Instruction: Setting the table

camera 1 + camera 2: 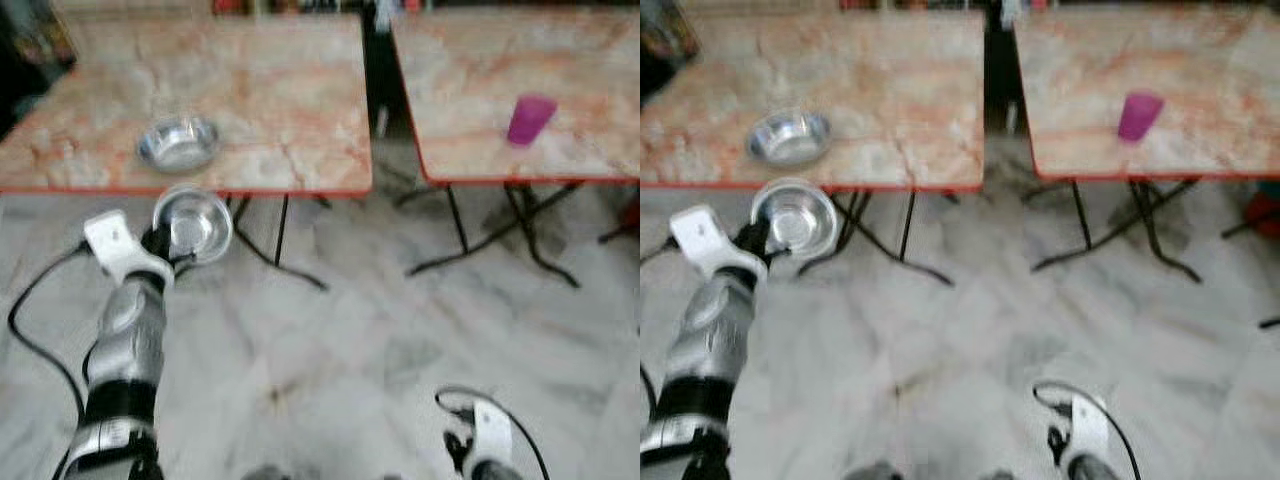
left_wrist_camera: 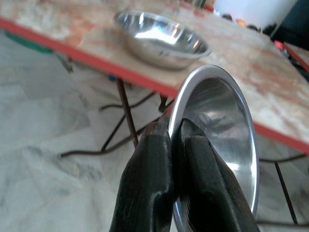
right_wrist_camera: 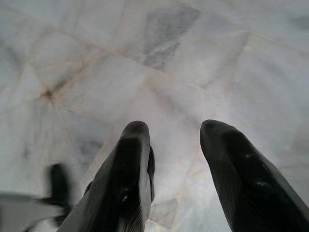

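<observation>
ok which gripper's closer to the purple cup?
Right. The right gripper hangs open over the floor, below the cup and its table. The left gripper grips a bowl before the other table.

I can read no writing, label, brand or number on anything before me; the head views are too blurred

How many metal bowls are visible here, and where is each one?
2. One bowl rests on the left table; the held bowl is pinched at its rim by the left gripper, before that table's edge.
</observation>
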Controlling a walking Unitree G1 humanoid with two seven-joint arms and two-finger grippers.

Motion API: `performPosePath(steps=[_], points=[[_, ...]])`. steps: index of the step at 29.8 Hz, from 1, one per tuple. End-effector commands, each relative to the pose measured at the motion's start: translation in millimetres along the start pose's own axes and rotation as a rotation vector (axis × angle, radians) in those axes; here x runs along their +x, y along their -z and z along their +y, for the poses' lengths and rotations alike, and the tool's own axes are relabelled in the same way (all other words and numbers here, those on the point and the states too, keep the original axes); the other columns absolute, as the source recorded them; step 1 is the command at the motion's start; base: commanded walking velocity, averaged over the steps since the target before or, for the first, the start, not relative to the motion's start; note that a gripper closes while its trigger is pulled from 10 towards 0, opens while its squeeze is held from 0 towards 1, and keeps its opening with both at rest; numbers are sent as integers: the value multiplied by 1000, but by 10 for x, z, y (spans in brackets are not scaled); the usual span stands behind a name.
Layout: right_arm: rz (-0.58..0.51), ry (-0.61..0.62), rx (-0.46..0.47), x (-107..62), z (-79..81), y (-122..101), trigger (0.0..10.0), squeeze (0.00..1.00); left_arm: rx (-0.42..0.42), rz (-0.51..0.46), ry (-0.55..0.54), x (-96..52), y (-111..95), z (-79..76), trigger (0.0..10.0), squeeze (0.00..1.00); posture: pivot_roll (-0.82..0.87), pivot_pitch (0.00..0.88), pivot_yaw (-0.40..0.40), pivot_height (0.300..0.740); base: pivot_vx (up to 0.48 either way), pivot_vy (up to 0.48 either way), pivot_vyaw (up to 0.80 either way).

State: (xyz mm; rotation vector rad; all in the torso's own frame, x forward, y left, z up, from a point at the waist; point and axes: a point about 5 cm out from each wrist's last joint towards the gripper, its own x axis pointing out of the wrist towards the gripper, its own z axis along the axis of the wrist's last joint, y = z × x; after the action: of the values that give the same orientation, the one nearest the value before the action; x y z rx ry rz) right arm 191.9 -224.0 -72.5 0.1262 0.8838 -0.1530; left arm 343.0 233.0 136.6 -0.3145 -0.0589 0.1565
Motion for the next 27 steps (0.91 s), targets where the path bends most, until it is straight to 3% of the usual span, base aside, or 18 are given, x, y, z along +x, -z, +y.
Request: performPosePath(steps=[1, 6, 10, 13, 17, 20, 27], points=[[8, -14, -1, 4, 58, 29, 10000, 0, 39, 31, -42, -61, 93, 171, 10000, 0, 38, 118, -6, 736, 0, 480, 0], [7, -13, 1, 4, 60, 29, 10000, 0, 67, 95, -76, -141, 295, 264, 10000, 0, 37, 119, -6, 736, 0, 444, 0], [8, -14, 1, 4, 62, 29, 10000, 0, 126, 195, -126, -273, 550, 422, 10000, 0, 42, 123, -7, 736, 0, 0, 0], [7, -14, 3, 5, 66, 28, 10000, 0, 114, 266, -146, -378, 718, 518, 10000, 0, 42, 123, -6, 736, 0, 0, 0], [7, -14, 3, 5, 67, 28, 10000, 0, 114, 266, -146, -379, 725, 525, 10000, 0, 42, 123, -6, 736, 0, 0, 0], [7, -16, 5, 6, 74, 29, 10000, 0, 175, 414, -192, -671, 1075, 695, 10000, 0, 44, 124, -6, 736, 0, 0, 0], [6, -19, 7, 6, 76, 29, 10000, 0, 210, 518, -196, -848, 1298, 719, 10000, 0, 44, 127, -6, 736, 115, 0, 0]])
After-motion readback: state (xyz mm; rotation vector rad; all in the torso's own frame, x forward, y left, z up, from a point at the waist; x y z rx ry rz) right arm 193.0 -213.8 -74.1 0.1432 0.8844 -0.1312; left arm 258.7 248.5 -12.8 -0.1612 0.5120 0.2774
